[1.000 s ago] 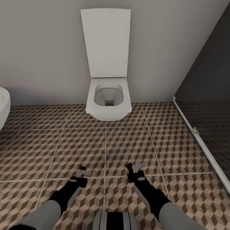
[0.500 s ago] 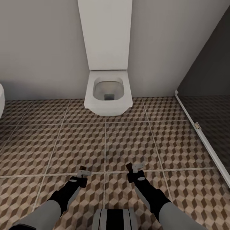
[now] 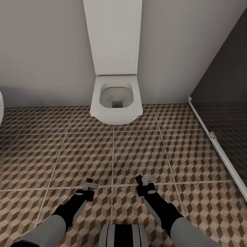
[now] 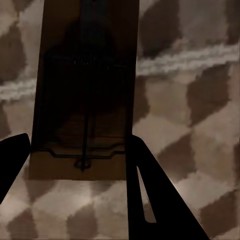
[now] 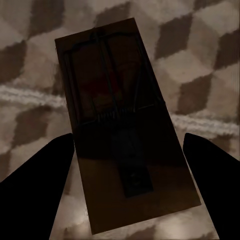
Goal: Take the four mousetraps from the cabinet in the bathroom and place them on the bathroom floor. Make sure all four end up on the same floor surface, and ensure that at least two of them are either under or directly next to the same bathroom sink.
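Over the floor [image 3: 68, 154] before a toilet [image 3: 116, 103], the left gripper [image 3: 90, 184] and right gripper [image 3: 144, 180] are each gripping a mousetrap [image 4: 85, 95] [image 5: 122, 125] (neither laid down yet, I judge).

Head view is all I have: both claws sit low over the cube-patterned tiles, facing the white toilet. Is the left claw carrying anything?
Observer: Yes. The left wrist view shows a flat tan wooden mousetrap between the fingers of the left claw.
Operator: And the right one?
Observer: The right claw grips a second tan wooden mousetrap; a faint red spot shows under its wire.
Operator: Are the traps touching the floor?
Observer: I cannot tell. The left wrist view shows a pale grout line of the brown cube-patterned floor tiles running behind the board.
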